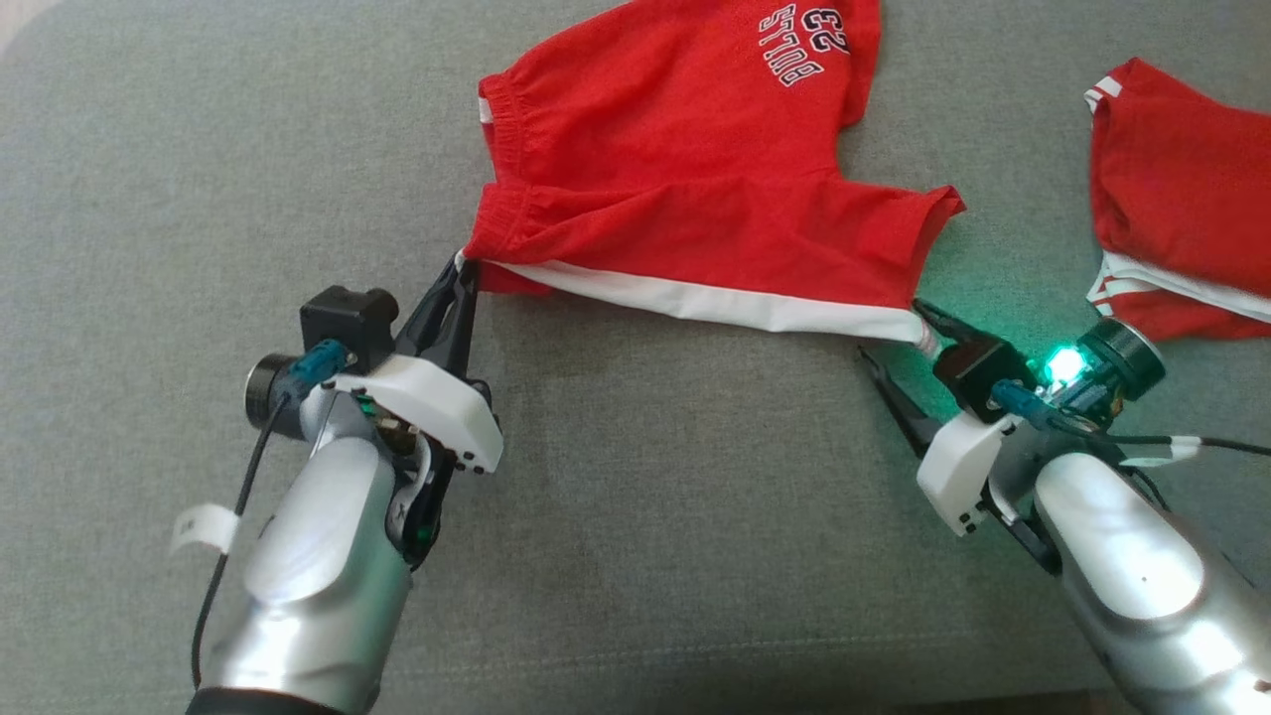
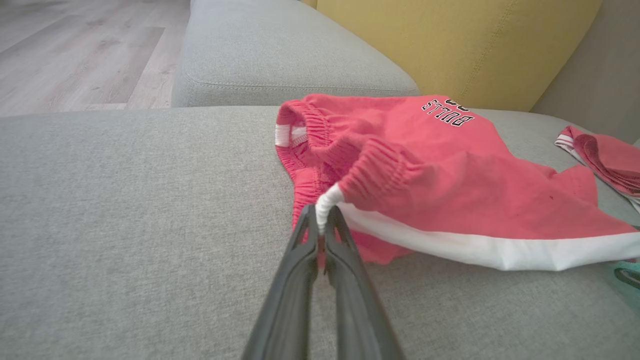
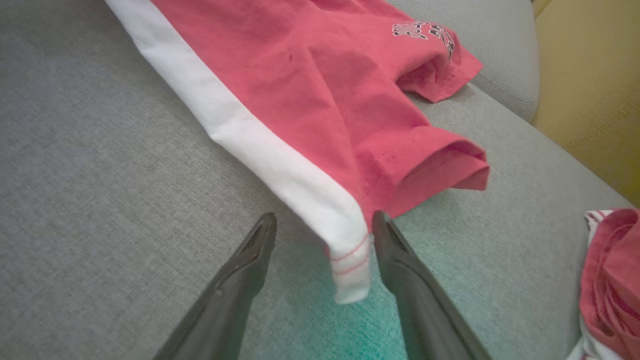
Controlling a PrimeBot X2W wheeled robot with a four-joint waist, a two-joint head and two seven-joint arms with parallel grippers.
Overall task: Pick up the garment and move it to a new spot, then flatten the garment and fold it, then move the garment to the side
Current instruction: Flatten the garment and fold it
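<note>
Head view, taken from left to right: the left gripper point(image 1: 462, 273) is seen closed tight, with the waistband corner of the red shorts point(image 1: 695, 189) pinched between its tips. In the left wrist view, the white end of the side stripe point(image 2: 475, 245) is clamped right at those tips, and the gathered waistband point(image 2: 372, 170) is bunched just beyond them. The shorts are spread ahead of this gripper and off to its right on the grey sofa cushion point(image 1: 645, 516). A yellow back cushion point(image 2: 450, 45) is seen well beyond the shorts.

The stripe is stretched from the left gripper's tips across to the right gripper point(image 1: 894, 328). That gripper's jaws are held wide apart and nothing is gripped by them. In the right wrist view, the stripe's far end at the leg hem point(image 3: 350, 270) lies between the two dark fingers point(image 3: 240, 280), closer to the right-hand one. Whether that finger touches the cloth cannot be told. A green glow is cast on the cushion beside this gripper.

Further right, beyond the right gripper, a second red garment point(image 1: 1182, 199) with white trim lies on the cushion, apart from the shorts.
</note>
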